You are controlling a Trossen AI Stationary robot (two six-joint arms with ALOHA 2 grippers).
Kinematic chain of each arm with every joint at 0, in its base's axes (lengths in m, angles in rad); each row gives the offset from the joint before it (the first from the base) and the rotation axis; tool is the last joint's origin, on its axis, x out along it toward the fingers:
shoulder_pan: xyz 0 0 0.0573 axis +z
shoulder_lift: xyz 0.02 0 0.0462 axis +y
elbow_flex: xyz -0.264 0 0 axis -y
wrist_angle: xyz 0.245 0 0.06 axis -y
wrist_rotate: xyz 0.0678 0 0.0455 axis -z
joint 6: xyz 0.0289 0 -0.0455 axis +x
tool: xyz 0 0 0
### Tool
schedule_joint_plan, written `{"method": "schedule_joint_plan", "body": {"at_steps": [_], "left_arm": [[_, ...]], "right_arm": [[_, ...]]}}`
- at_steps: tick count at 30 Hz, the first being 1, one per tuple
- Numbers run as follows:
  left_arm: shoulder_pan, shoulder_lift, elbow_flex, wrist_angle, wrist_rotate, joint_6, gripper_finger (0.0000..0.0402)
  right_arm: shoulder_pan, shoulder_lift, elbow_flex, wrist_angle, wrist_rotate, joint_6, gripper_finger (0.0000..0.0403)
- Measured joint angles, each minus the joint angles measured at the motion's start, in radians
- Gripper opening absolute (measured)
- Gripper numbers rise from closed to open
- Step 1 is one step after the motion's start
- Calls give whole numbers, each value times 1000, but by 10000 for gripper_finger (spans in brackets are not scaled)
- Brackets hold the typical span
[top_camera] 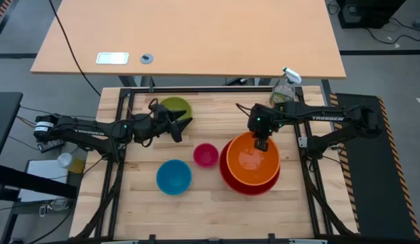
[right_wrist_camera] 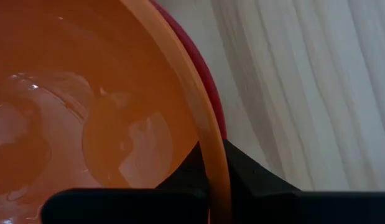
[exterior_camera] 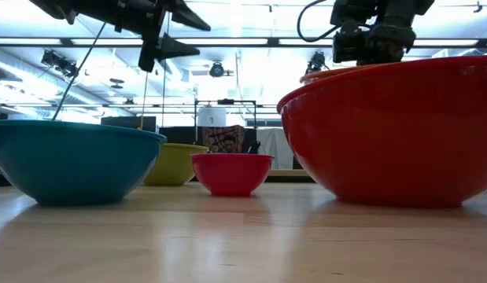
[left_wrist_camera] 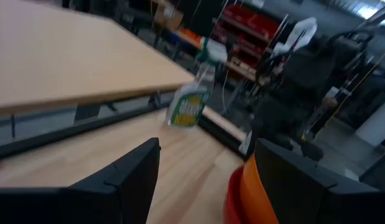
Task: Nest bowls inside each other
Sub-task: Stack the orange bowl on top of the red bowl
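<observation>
The orange bowl (top_camera: 252,160) lies inside the red bowl (top_camera: 230,177) at the table's right centre, and my right gripper (top_camera: 262,144) is shut on its far rim. The magenta bowl (top_camera: 205,155) and the blue bowl (top_camera: 174,176) stand on their bases to the left of them. The lime green bowl (top_camera: 174,108) stands at the far left. My left gripper (top_camera: 184,126) hangs open and level above the table just near of the green bowl, pointing toward the right, with nothing between its fingers (left_wrist_camera: 127,180). My right gripper pinches the orange bowl's rim (right_wrist_camera: 203,140) on its far side, one finger (right_wrist_camera: 180,177) inside the bowl and the other (right_wrist_camera: 254,177) outside, between the orange wall and the red bowl. The fingers come steeply from above, pointing down. The orange bowl sits within the red one.
A clear spray bottle (top_camera: 284,88) stands at the far right corner of the table, behind my right arm. A larger wooden desk (top_camera: 196,41) lies beyond the far edge. Bare tabletop (top_camera: 216,217) runs along the near edge.
</observation>
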Motion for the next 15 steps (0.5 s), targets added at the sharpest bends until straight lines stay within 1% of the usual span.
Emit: {"method": "schedule_joint_plan", "body": {"at_steps": [5,9,11,15], "left_arm": [[0,0,0,-129,-1,-47,266],[0,-3,0,-241,0,-80,266],[0,-5,0,-297,0,-113,266],[10,-5,0,-433,0,-227,266]], "right_arm": [[20,41,-43,70,-4,3,29],[21,84,-55,100,-56,-5,33],[21,106,-58,96,-73,-17,42],[21,130,-59,99,-90,-20,79]]}}
